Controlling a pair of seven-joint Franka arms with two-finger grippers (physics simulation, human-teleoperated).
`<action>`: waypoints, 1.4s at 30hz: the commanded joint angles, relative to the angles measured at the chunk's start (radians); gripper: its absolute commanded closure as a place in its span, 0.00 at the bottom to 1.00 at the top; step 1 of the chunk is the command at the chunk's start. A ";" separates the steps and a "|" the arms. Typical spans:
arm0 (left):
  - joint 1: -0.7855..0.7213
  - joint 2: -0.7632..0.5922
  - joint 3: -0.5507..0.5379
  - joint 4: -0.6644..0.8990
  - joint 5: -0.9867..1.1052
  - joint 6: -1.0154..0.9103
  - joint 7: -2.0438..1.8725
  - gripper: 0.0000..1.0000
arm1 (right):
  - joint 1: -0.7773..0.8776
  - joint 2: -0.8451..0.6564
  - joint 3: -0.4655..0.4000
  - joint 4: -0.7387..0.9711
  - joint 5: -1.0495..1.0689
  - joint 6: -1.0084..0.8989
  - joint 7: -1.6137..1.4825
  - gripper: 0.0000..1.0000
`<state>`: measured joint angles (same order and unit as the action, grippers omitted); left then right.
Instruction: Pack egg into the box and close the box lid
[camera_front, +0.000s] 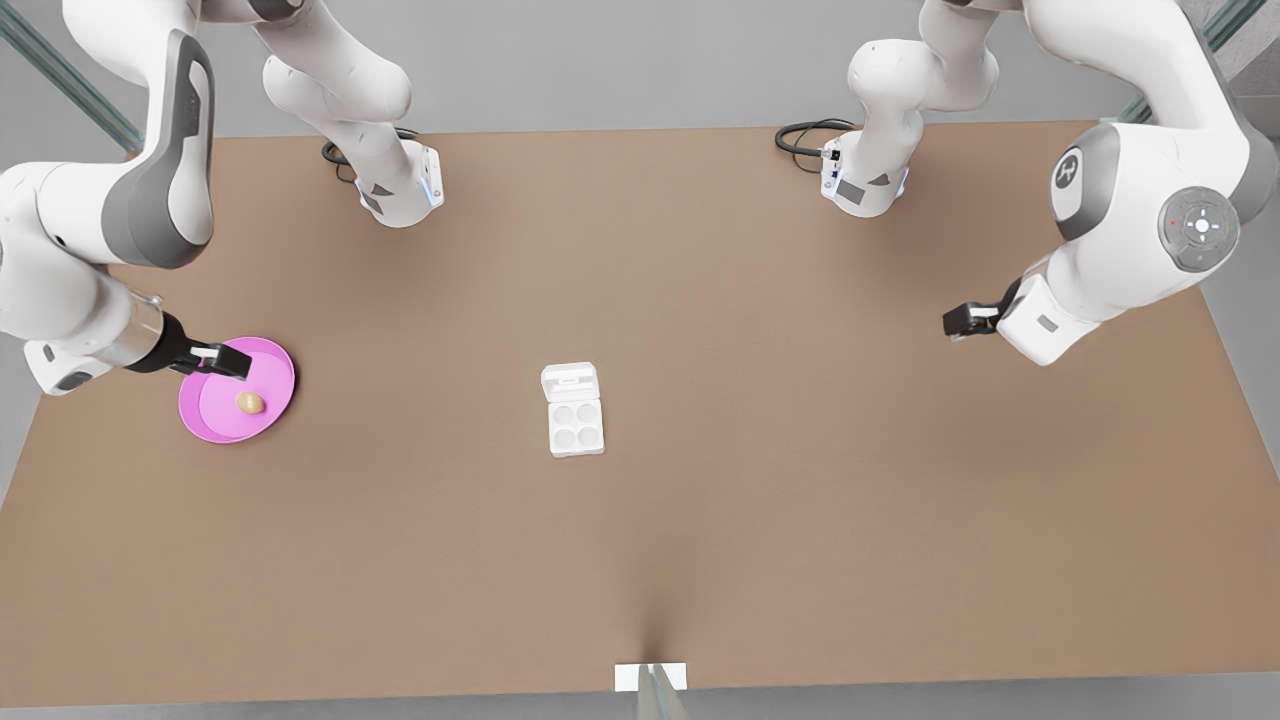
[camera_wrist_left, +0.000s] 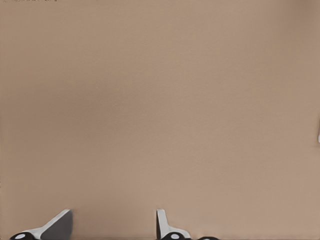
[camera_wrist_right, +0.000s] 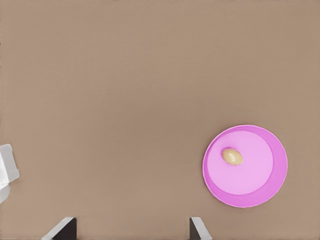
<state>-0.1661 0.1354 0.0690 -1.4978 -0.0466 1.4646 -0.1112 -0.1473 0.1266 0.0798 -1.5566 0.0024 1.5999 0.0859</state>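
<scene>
A: Brown worktop (camera_front: 800, 500) all round, plain and bare apart from three things. Start at the fingers: which arm is on the egg?

B: The one whose wrist view shows the pink plate (camera_wrist_right: 245, 166), so the right gripper (camera_front: 222, 360), at the front view's left. Its fingers (camera_wrist_right: 62, 229) are spread apart with nothing between them, and it hovers over the plate's far rim.

A: And the egg (camera_front: 250, 402) itself?

B: Lying on its side on the plate, a little off centre, just beside the gripper but not under it. I'd judge the step in hand is the approach for the pick.

A: So what makes it go well?

B: Centre the fingers over the egg, align them across its narrow width, come straight down, and close gently; it is smooth and round and could roll or squirt out.

A: The other arm?

B: The left gripper (camera_front: 968, 320) waits at the front view's right, fingers (camera_wrist_left: 57, 226) apart and empty, over bare worktop.

A: Where does the egg go?

B: The box (camera_front: 576, 425) sits mid-worktop, well apart from the plate, its four cups empty and the box lid (camera_front: 570, 381) folded back flat.
</scene>
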 joint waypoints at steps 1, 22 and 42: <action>0.002 0.000 0.000 -0.001 0.010 0.000 -0.001 0.00 | -0.003 0.001 0.000 0.003 0.001 0.000 0.000 0.00; -0.004 0.046 -0.008 0.019 0.008 -0.198 0.036 0.00 | -0.270 -0.085 -0.094 -0.643 0.837 0.546 1.286 0.00; -0.004 0.076 -0.008 0.018 0.010 -0.201 0.019 0.00 | -0.531 0.252 -0.086 -0.703 1.291 0.433 0.407 0.00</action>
<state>-0.1701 0.2118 0.0614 -1.4803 -0.0371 1.2640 -0.0920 -0.6845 0.3898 -0.0062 -2.2436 1.2917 2.0298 0.4754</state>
